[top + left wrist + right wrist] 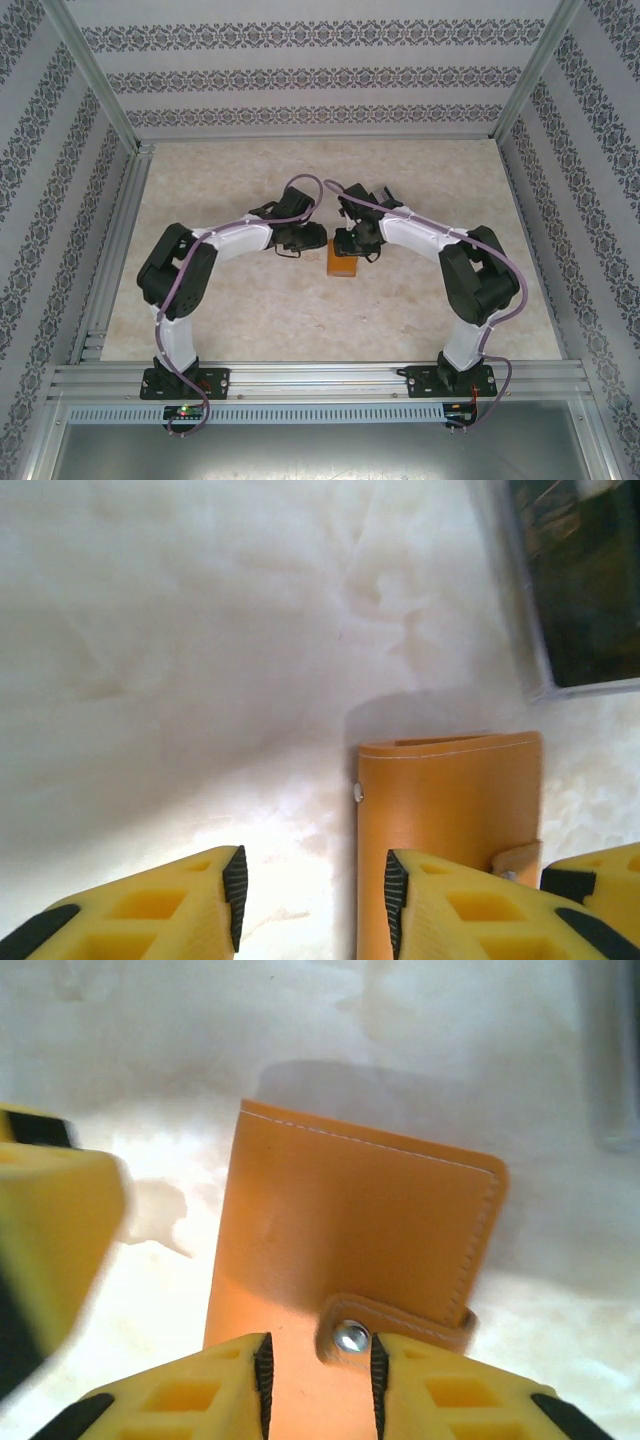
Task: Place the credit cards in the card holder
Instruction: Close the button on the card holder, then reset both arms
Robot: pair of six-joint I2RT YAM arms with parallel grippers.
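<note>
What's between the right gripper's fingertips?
Right wrist view: the card holder lies there, the end of its snap tab with the metal stud in the right gripper's open gap.

The card holder (341, 266) lies flat near the middle of the table (250, 320), a touch toward 5 o'clock from centre. It is orange-tan and leather-like, folded shut, with pale stitching along its edges. In the right wrist view a strap tab (410, 1322) wraps over its 4 o'clock side and bears a silver snap (351, 1337).
</note>
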